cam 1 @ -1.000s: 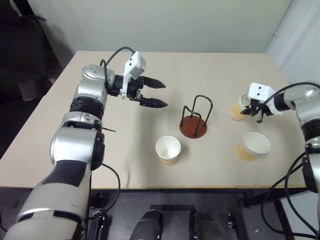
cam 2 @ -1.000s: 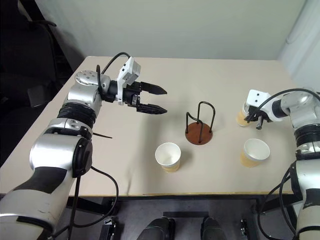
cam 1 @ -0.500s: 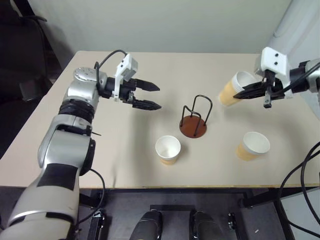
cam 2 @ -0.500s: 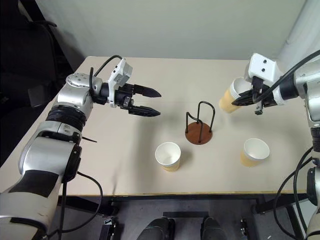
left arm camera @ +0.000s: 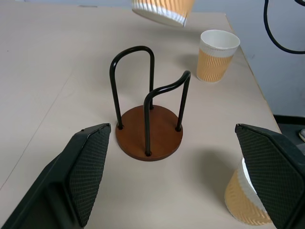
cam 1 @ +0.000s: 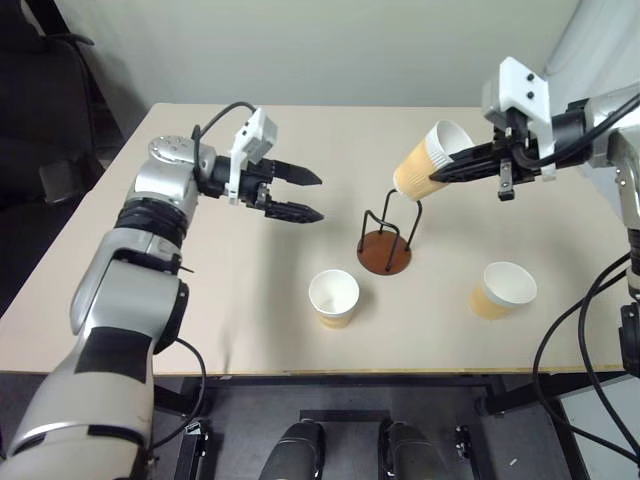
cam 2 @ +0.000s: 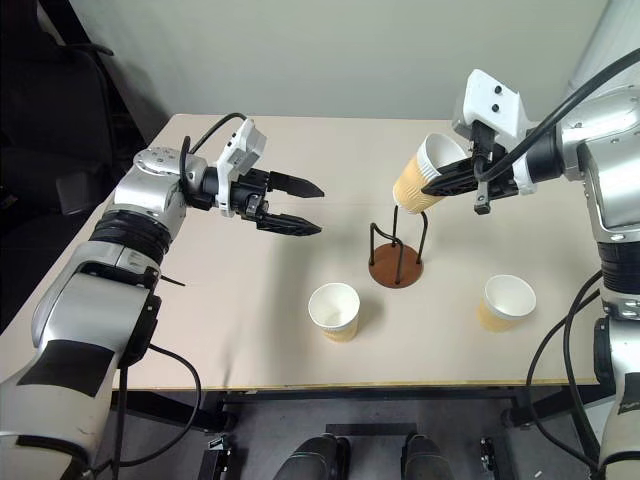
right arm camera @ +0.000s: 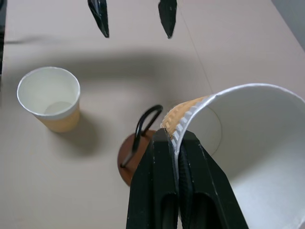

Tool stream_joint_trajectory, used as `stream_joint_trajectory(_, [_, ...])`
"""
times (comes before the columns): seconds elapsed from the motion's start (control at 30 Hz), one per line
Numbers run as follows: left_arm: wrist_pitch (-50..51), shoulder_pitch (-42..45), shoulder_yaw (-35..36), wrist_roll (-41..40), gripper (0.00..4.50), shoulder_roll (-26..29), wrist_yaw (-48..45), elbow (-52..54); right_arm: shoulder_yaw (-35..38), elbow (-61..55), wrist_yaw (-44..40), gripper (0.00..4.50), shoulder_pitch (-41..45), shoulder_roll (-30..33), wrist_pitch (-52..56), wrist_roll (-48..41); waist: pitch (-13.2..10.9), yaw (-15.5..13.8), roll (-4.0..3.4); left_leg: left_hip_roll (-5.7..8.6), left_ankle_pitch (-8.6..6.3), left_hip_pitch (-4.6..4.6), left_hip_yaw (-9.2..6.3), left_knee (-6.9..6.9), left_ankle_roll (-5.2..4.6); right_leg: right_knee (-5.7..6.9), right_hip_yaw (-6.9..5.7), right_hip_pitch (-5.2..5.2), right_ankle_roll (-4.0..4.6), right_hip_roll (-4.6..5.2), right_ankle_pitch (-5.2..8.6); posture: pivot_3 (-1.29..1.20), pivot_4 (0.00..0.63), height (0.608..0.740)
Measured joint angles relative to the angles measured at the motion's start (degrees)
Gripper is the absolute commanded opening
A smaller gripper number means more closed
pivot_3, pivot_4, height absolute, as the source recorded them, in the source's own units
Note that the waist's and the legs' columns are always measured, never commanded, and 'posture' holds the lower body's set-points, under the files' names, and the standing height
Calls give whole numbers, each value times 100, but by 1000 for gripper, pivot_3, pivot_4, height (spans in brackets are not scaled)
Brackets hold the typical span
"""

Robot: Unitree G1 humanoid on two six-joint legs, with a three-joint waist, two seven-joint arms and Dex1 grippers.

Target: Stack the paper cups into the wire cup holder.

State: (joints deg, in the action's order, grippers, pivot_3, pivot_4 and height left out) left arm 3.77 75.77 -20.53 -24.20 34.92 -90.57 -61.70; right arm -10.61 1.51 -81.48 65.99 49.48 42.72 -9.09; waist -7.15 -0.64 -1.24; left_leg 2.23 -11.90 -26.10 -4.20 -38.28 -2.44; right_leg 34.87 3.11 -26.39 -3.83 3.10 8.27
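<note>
Paper cup (cam 1: 428, 160) is pinched by its rim in the right pincer (cam 1: 455, 166) above the empty wire cup holder (cam 1: 388, 235), two cups (cam 1: 335, 298) (cam 1: 501, 291) left on the table (cam 1: 250, 300), left pincer (cam 1: 305, 196) spread wide.

A plain beige table (cam 1: 250, 300) carries three things. The holder (cam 1: 385, 250) stands upright on its round brown base near the middle, its black wire loops rising. One cup (cam 1: 334, 298) stands upright, mouth up, toward the near edge, near the holder. A second cup (cam 1: 500, 291) stands upright nearer the table's right edge, well apart from the first.
</note>
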Motion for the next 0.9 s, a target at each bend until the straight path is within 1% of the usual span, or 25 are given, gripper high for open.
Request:
stream_joint_trajectory(0.07, [4,2,1,-59,4500,36,0,2,-38,8,21,40,0,-50,-24,-15,0,4,0,1,0,0,4,0,0,1,-2,-1,1,-5,2,0,150,740])
stream_joint_trajectory(0.1, [15,3,5,-70,4500,53,-1,2,-67,12,39,40,-2,-94,-53,-18,0,-5,0,-3,0,-2,-7,-1,1,1,5,0,0,8,3,0,150,740])
stream_joint_trajectory(0.17, [52,19,45,-102,4500,86,-2,1,-160,17,80,40,-7,-183,-104,-22,0,10,0,1,1,0,3,2,2,3,-1,-4,5,-8,6,0,150,740])
stream_joint_trajectory(0.23, [121,72,135,-146,4500,130,-3,1,-198,24,123,40,-24,-249,-112,-36,0,6,0,-6,2,-6,-9,0,4,3,3,-5,4,7,8,0,150,740])
stream_joint_trajectory(0.33, [157,144,218,-167,4500,217,-4,1,-205,25,155,40,-43,-327,-126,-64,0,12,1,-1,2,-4,4,2,3,5,-2,-7,9,-6,14,0,150,740])
stream_joint_trajectory(0.4, [168,165,266,-168,4500,235,-4,2,-219,25,173,40,-97,-397,-166,-75,1,6,2,-5,2,-3,-5,2,3,5,3,-5,8,8,17,0,150,740])
stream_joint_trajectory(0.43, [171,165,273,-168,4500,237,-5,2,-233,26,181,40,-125,-418,-177,-75,0,13,1,-1,2,-4,6,3,2,6,-4,-5,11,-5,19,0,150,740])
stream_joint_trajectory(0.53, [195,165,315,-168,4500,240,-5,2,-363,41,216,40,-213,-473,-246,-72,1,11,1,-6,3,-8,-4,1,3,6,4,-6,10,9,19,0,150,740])
stream_joint_trajectory(0.6, [228,164,349,-167,4500,241,-6,2,-419,73,228,40,-265,-484,-332,-63,1,9,2,-6,3,-8,-6,1,4,5,2,-7,6,13,17,0,150,740])
stream_joint_trajectory(0.63, [236,164,356,-167,4500,244,-6,2,-432,84,229,40,-271,-486,-369,-57,1,18,2,-1,3,-6,6,4,3,7,-4,-8,9,-1,19,0,150,740])
stream_joint_trajectory(0.7, [264,164,381,-165,4500,246,-6,2,-487,91,228,40,-316,-472,-550,16,2,13,3,-9,3,-7,-6,1,3,6,0,-5,7,12,18,0,150,740])
stream_joint_trajectory(0.9, [303,164,405,-162,4500,250,-7,3,-670,226,229,40,-472,-449,-845,185,1,26,3,-7,3,-7,-2,0,3,7,0,-6,6,9,17,0,150,740])
